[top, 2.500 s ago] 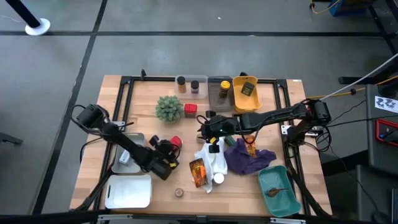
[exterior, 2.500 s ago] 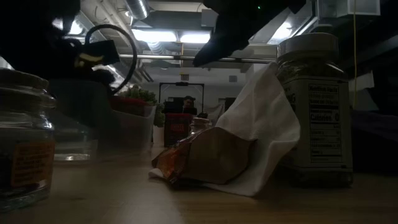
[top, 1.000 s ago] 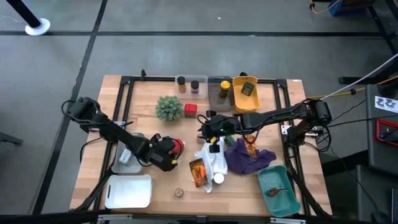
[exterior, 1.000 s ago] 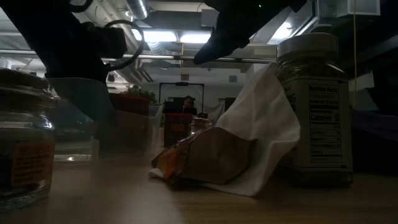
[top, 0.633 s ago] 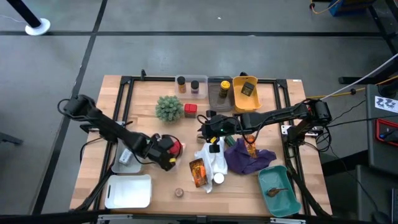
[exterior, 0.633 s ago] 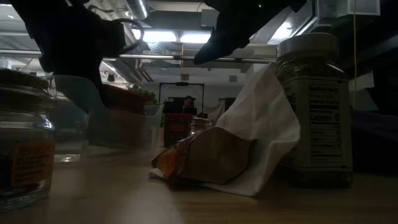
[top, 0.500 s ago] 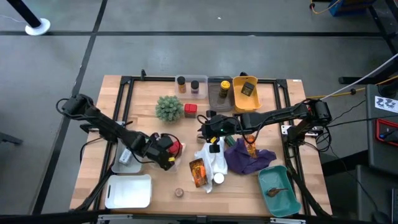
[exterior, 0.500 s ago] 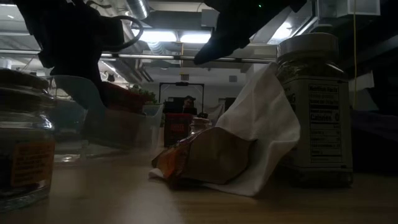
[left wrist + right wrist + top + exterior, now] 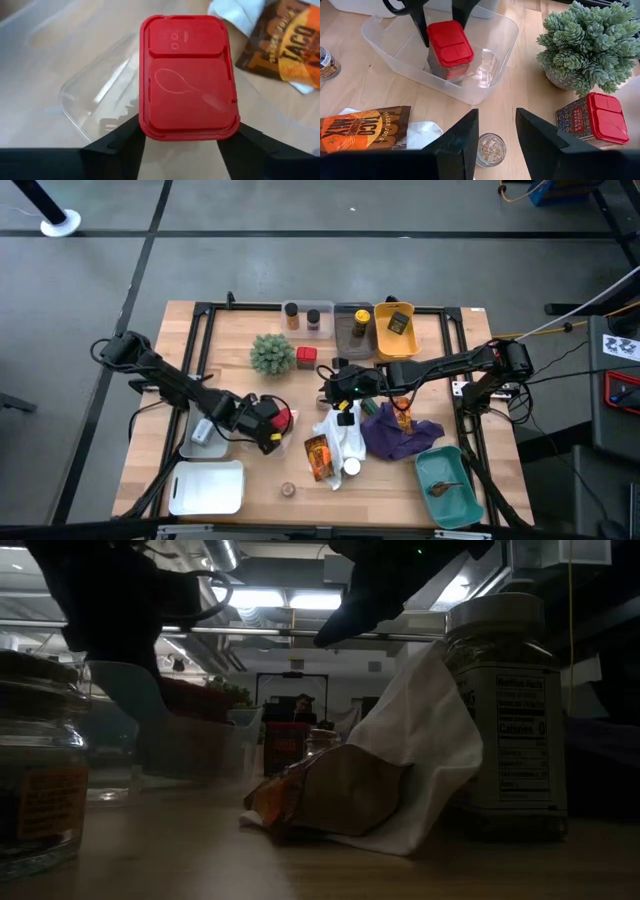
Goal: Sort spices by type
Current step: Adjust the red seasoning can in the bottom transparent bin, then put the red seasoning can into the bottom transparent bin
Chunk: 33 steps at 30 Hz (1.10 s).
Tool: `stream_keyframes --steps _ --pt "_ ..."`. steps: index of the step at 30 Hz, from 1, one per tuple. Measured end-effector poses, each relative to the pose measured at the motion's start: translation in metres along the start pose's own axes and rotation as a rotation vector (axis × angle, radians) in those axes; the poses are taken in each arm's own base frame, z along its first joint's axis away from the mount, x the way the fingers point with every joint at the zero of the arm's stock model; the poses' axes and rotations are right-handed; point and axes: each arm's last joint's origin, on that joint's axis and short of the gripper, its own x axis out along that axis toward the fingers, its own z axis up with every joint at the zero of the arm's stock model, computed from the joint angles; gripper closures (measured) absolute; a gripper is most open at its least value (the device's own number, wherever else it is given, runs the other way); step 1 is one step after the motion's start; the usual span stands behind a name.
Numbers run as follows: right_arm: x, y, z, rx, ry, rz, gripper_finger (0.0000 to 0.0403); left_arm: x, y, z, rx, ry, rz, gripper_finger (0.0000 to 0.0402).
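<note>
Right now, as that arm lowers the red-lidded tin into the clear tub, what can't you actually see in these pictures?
- Red-lidded tin: its label; left wrist view sees only the lid.
- Left hand: whether it grips or has let go; the tin hides the fingertips.
- Clear tub: its floor right under the tin, hidden by the tin.
- Taco packet: partly cut off by the right wrist picture's left edge.

My two arms are dark, near black, built of slim tubular links with thicker rounded joint housings. A black cable loops out beside my left arm [image 9: 160, 380], and another loop shows against the ceiling lights in the low view. My right arm [image 9: 450, 365] is equally dark with a bulkier housing at its far end. The fingers [image 9: 457, 142] are matt black, flat, angular wedges; my left fingers [image 9: 125, 142] look the same.
</note>
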Motion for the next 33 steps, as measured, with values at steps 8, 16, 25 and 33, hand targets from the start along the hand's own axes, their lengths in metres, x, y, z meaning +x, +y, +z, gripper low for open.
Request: stream_keyframes --steps 8,16,25,33 --pt "-0.001 0.0 0.0 0.0 -0.001 0.0 0.0272 -0.005 0.009 0.013 -0.07 0.089 -0.093 0.0141" --pt "-0.02 -0.003 0.006 0.002 -0.024 -0.003 0.0272 -0.033 0.018 0.021 -0.094 0.094 -0.222 0.0145" --pt "-0.056 -0.006 0.01 0.002 -0.033 -0.006 0.0272 -0.076 0.041 0.043 -0.161 -0.182 -0.262 0.0146" --pt "-0.089 -0.012 0.012 0.007 -0.046 -0.094 0.0272 -0.094 0.054 0.087 -0.007 -0.59 -0.271 0.0146"
